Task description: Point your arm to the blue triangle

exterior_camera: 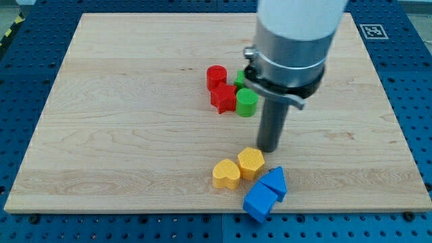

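Note:
The blue triangle lies near the view's bottom edge of the wooden board, touching a blue block just below and left of it. My tip rests on the board just above the blue triangle and right beside a yellow hexagon block. A yellow heart-shaped block sits left of the hexagon.
A red cylinder, a red star-like block, a green cylinder and another green block, partly hidden by the arm, cluster near the board's middle. The wooden board lies on a blue perforated table. A marker tag is at top right.

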`<state>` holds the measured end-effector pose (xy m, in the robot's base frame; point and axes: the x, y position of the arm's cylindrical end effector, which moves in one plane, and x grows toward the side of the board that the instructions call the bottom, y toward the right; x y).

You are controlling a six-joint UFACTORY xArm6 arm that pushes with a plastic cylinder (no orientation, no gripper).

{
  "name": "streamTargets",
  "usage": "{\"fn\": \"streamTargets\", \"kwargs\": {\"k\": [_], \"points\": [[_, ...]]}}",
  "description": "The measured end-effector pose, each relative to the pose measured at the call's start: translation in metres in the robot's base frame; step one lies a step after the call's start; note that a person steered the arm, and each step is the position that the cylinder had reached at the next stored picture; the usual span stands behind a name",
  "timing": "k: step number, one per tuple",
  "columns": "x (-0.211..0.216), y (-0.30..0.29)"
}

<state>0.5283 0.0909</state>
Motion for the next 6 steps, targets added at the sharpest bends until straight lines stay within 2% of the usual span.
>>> {"fn": "streamTargets", "kwargs": {"k": [1,2,6], "points": [[0.006,0.055],[0.090,0.079],[0.091,0.034]]}}
